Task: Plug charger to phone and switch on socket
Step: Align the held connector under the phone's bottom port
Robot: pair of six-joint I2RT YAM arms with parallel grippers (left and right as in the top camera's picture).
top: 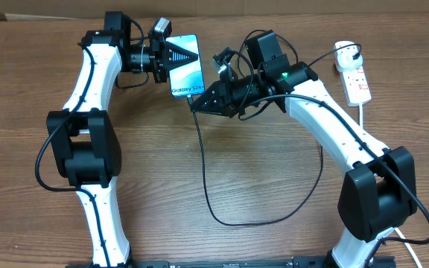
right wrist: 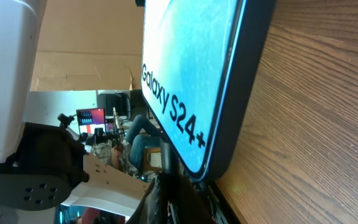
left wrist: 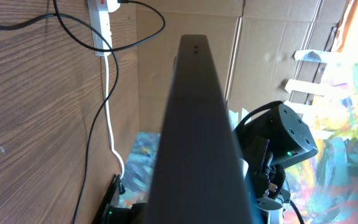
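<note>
Has the phone (top: 185, 74) raised at the back of the counter (top: 259, 186), clamped in the left tool (top: 185, 52), screen lit and reading "Galaxy S24+", edge-on to the left wrist camera. Has the right tool (top: 197, 102) closed down on the connector end of the charger (top: 202, 164), right at the phone's lower edge. Cannot tell whether seated in the port: only dark blur below the screen in the right wrist view. Trails the black cable in a wide slack loop across the counter and back up to the plug adapter (top: 346, 52) in the socket (top: 357, 82), well apart at the far right.

Risks from here, as a judgement:
- Scraping the phone's edge instead of entering, through a tip slightly off line.
- Tilting the phone in its grip, through too hard a push.
- Snagging the slack loop on the reach to the switch, and so dragging the connector back out.
</note>
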